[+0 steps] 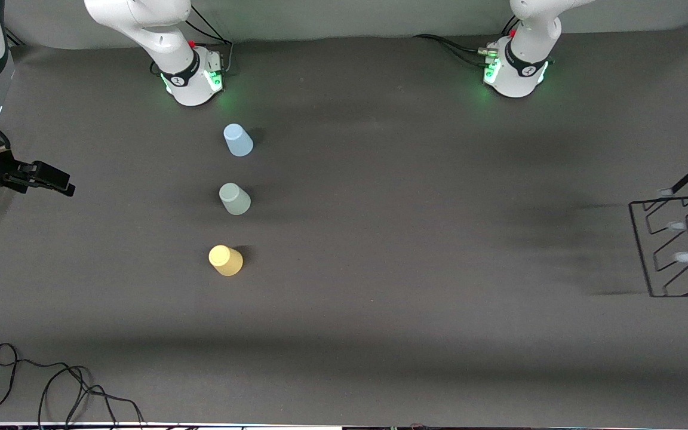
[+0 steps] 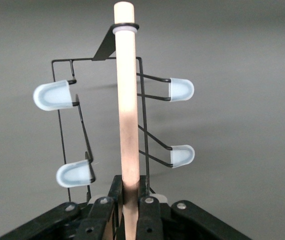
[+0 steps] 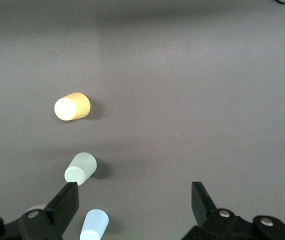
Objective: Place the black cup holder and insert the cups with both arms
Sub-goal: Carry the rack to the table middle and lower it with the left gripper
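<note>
The rack [image 1: 678,248] hangs at the left arm's end of the table, its wooden handle [image 2: 126,100] pinched by the left gripper [image 2: 127,210]. The right gripper [image 3: 132,200] waits spread above the three cups [image 1: 235,198]. Judged next: carry the rack toward the middle and set it down

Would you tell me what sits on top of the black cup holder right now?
A light wooden rod handle tops the black cup holder, and the left gripper is shut on it. The rod's lower end is covered by the gripper. No cups are on the prongs.
</note>
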Controlling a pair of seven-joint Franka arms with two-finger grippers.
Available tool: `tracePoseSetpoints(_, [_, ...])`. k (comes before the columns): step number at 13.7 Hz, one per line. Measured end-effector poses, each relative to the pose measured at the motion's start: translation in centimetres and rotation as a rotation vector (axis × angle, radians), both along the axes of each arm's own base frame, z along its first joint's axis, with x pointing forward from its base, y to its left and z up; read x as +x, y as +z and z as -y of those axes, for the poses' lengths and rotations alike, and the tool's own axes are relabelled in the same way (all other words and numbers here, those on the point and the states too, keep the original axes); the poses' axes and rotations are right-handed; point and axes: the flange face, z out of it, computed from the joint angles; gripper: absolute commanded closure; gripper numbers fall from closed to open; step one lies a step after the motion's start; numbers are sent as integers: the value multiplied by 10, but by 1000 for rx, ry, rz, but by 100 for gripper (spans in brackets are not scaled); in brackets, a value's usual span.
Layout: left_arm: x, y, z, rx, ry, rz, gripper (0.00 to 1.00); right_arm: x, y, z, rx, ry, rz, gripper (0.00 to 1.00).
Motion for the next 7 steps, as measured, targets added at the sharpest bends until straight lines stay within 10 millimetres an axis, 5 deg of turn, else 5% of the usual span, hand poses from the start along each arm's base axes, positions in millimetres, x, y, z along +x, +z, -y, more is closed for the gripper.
tracePoseSetpoints(3, [18,24,110,-2,7,8,100,0,0,1,0,-1,0,0])
tracePoseSetpoints(7, [19,11,228,-9,72,-29,100,0,0,2,-1,-3,-1,0])
